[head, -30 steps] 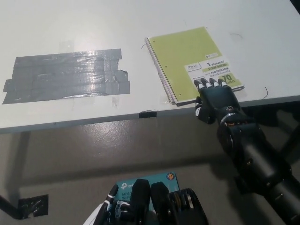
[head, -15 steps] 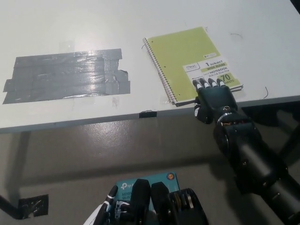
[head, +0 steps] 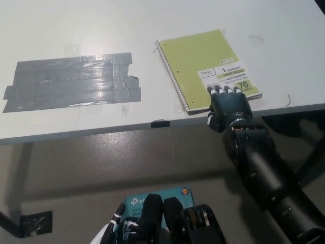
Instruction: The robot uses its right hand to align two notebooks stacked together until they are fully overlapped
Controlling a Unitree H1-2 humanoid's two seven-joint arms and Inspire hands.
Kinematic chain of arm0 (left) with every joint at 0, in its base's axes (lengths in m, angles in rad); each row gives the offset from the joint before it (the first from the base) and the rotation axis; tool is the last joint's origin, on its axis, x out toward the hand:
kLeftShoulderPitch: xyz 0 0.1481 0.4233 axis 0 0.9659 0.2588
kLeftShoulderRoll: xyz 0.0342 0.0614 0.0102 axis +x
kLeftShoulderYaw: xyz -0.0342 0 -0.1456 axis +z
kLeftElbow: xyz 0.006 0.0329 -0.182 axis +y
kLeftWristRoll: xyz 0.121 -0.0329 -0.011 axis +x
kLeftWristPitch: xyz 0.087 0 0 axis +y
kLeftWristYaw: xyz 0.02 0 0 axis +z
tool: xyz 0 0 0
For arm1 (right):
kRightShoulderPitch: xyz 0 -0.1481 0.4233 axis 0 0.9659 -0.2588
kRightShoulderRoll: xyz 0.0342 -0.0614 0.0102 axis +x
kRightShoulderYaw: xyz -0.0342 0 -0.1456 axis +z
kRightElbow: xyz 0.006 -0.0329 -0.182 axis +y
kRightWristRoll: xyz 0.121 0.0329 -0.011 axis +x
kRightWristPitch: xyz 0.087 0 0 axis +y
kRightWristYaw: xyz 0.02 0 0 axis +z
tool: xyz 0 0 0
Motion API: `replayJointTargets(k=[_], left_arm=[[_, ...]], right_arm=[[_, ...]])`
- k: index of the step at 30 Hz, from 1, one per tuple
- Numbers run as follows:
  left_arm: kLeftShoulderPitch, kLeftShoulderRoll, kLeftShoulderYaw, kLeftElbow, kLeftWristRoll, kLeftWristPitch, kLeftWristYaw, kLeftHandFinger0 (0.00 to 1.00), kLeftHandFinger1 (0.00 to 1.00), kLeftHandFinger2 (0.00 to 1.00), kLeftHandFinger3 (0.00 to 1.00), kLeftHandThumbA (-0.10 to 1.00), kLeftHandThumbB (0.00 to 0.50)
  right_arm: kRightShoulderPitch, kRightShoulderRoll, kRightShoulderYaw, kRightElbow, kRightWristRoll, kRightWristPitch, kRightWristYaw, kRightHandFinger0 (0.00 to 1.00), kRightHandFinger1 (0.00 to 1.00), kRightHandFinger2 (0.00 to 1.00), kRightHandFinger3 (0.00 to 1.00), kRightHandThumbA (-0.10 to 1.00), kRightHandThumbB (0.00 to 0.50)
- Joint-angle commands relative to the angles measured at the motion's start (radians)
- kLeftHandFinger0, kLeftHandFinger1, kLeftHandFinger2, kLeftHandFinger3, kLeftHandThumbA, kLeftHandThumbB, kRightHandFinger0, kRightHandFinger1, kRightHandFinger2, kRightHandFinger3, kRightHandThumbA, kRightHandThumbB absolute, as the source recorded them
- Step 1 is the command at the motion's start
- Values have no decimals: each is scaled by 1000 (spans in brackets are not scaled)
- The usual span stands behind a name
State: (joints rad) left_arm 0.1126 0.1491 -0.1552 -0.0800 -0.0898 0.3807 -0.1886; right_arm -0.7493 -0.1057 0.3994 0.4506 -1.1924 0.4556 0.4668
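A lime-green spiral notebook (head: 203,66) lies on the white table (head: 152,25), its wire binding along the left side and a white label near its lower right corner. A thin strip of a second notebook shows under its bottom and right edges. My black right hand (head: 227,107) lies flat at the table's front edge, fingers apart, fingertips (head: 223,90) pressing on the notebook's lower edge by the label. It holds nothing. My black left hand is at the bottom of the picture.
A large patch of grey duct tape (head: 71,81) covers the table's left part. A small black tab (head: 160,123) sits on the front edge (head: 76,133). Below lies grey floor with a teal box (head: 157,198) near my body.
My right hand and forearm slid a little to the left along the notebook's lower edge. The notebook turned slightly, and less of the lower notebook shows at its bottom right.
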Motion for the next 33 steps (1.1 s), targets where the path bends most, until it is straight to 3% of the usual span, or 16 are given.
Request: replayJointTargets(k=[1, 4, 5, 6, 12, 13, 16, 18, 20, 21, 24, 29, 30, 31, 33], left_arm=[[20, 10, -1, -13, -5, -42, -26, 430, 796, 870, 463, 1000, 500], [31, 12, -1, -23, 0, -29, -23, 450, 812, 880, 506, 1000, 500], [34, 14, -1, -26, 2, -28, -23, 456, 816, 879, 514, 1000, 500], [34, 14, 3, -18, -3, -29, -26, 453, 810, 869, 498, 1000, 500], [35, 11, 13, 6, -7, -49, -26, 394, 746, 787, 442, 1000, 500], [37, 13, 11, 11, 2, -55, -23, 392, 746, 805, 444, 1000, 500], [43, 4, 18, 13, -1, -45, -13, 364, 698, 742, 391, 1000, 500], [51, 1, 25, 17, -15, -51, -19, 357, 689, 727, 388, 1000, 500], [56, 3, 27, 18, -14, -51, -19, 347, 680, 738, 381, 1000, 500], [58, 6, 27, 24, -13, -57, -22, 347, 687, 764, 391, 1000, 500], [68, 13, 30, 30, -15, -63, -29, 337, 682, 777, 394, 1000, 500], [88, 17, 42, 24, -4, -63, -19, 328, 677, 790, 423, 1000, 500], [86, 21, 44, 30, -4, -67, -21, 333, 664, 768, 443, 1000, 500], [85, 22, 49, 31, -3, -71, -19, 302, 618, 710, 440, 1000, 500], [86, 22, 65, 32, -28, -69, -29, 231, 514, 571, 446, 1000, 500]], right_arm=[[-25, 39, -76, -51, -73, 14, 117, 1000, 1000, 1000, 1000, 1000, 500], [-46, 70, -151, -77, -129, 14, 183, 1000, 1000, 1000, 1000, 1000, 388], [-49, 77, -162, -78, -140, 14, 192, 1000, 1000, 1000, 1000, 1000, 377], [-71, 83, -193, -95, -135, 14, 220, 1000, 1000, 1000, 1000, 964, 315], [-144, 63, -236, -143, -87, 14, 298, 1000, 1000, 1000, 1000, 965, 309], [-158, 54, -229, -144, -77, 14, 300, 1000, 1000, 1000, 1000, 970, 354], [-204, 19, -216, -151, -62, 14, 334, 1000, 1000, 1000, 1000, 889, 273], [-241, -14, -209, -157, -49, 14, 350, 1000, 1000, 1000, 1000, 720, 177], [-270, -44, -189, -155, -42, 14, 360, 1000, 1000, 1000, 1000, 712, 150], [-294, -68, -187, -149, -15, 13, 348, 1000, 1000, 1000, 1000, 629, 126], [-336, -106, -174, -138, 8, -1, 335, 1000, 1000, 1000, 1000, 599, 116], [-433, -182, -215, -176, 105, -12, 333, 1000, 1000, 1000, 1000, 620, 179], [-447, -202, -226, -208, 129, -8, 361, 1000, 1000, 1000, 1000, 703, 211], [-454, -222, -250, -258, 174, 1, 390, 1000, 1000, 1000, 1000, 712, 225], [-428, -238, -365, -448, 217, 14, 504, 1000, 1000, 1000, 1000, 644, 234]])
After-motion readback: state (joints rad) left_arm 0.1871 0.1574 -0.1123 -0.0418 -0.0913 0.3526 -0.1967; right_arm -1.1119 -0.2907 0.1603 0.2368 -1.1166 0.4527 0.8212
